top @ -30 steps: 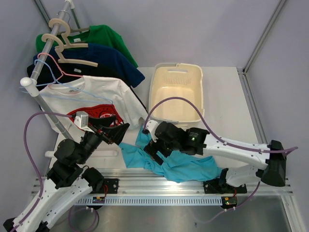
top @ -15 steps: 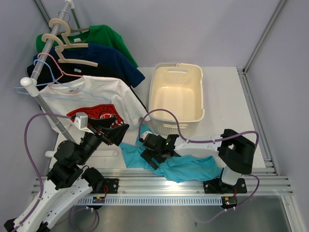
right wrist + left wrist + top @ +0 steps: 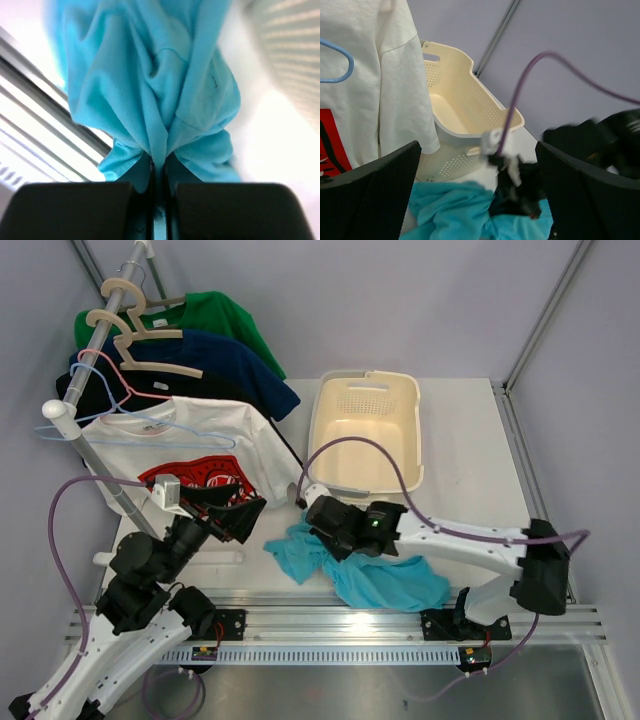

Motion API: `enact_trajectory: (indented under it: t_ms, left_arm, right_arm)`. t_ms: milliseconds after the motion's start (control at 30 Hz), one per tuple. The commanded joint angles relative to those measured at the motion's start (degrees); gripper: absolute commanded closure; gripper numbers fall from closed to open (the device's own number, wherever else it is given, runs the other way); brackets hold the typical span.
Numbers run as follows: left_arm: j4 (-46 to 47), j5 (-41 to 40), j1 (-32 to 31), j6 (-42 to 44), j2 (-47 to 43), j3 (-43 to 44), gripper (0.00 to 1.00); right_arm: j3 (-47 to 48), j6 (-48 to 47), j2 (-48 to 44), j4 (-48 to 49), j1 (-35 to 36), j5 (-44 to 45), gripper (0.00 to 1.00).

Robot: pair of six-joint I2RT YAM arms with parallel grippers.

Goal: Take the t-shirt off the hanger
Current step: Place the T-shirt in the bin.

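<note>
Clamps jaws of right gripper (image 3: 159,189) on turquoise t-shirt (image 3: 150,100) near basket (image 3: 365,375) to lift it; holds left gripper (image 3: 235,512) wide.

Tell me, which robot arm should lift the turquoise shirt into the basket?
Probably the right one. The right gripper is pinched shut on the turquoise shirt, close to the basket. The left gripper is open, holding nothing, over by the hanging white shirt.
</note>
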Motion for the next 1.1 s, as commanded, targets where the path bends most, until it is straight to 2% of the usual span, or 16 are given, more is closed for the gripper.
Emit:
enact_trajectory:
  t_ms: [0,67,167,300,333,367,433,467,567,633,800,933,1067]
  left_arm:
    - [0.71,0.2,0.13,-0.27,-2.1,2.43,0.01]
    - [0.53,0.46,0.13,-0.36,-2.89,3.05,0.01]
    - [0.62,0.64,0.13,-1.49,-3.69,3.67,0.01]
    - [1.23,0.38,0.13,-1.15,-2.29,2.62,0.01]
    - [1.15,0.11,0.13,-0.71,-1.76,2.18,0.01]
    - [0.89,-0.58,0.13,0.25,-1.32,2.0,0.01]
    - [0.88,-1.29,0.13,0.61,-0.26,1.39,0.01]
    - [0.88,-1.73,0.13,0.52,0.09,1.04,0.01]
    - [1.76,-1.56,0.13,0.17,1.32,-0.54,0.01]
    - [3.33,-1.12,0.13,-0.35,1.41,-2.04,0.01]
    - [5.19,0.28,0.13,-1.24,2.73,-3.98,0.01]
    - [4.66,3.44,0.13,-0.97,4.92,-2.92,0.01]
    - [4.49,3.72,0.13,-0.88,4.14,-3.27,0.01]
  right_arm:
    - [11.18,0.01,-11.38,-11.2,-0.17,10.96,1.0]
    - [15.49,-1.13,-14.36,-14.13,-1.05,12.46,1.0]
    - [30.04,-5.33,-14.73,-18.09,-3.33,14.4,1.0]
    - [45.8,-13.33,-11.84,-15.74,-8.17,12.47,1.0]
    - [48.79,-14.48,-10.0,-15.38,-9.39,11.94,1.0]
    - [56.65,-15.45,-8.68,-15.98,-10.88,11.07,1.0]
    - [65.39,-16.77,-3.43,-17.04,-14.58,8.95,1.0]
    - [73.61,-19.82,-1.56,-17.13,-15.11,9.3,1.0]
    - [83.33,-25.71,3.98,-11.54,-15.99,14.29,1.0]
    - [82.49,-30.11,4.78,-5.82,-17.22,18.43,1.0]
    - [78.18,-38.12,6.79,10.89,-22.32,21.06,1.0]
    - [80.29,-37.71,10.41,11.52,-29.6,17.57,1.0]
    - [79.67,-34.53,11.81,12.48,-33.39,11.95,1.0]
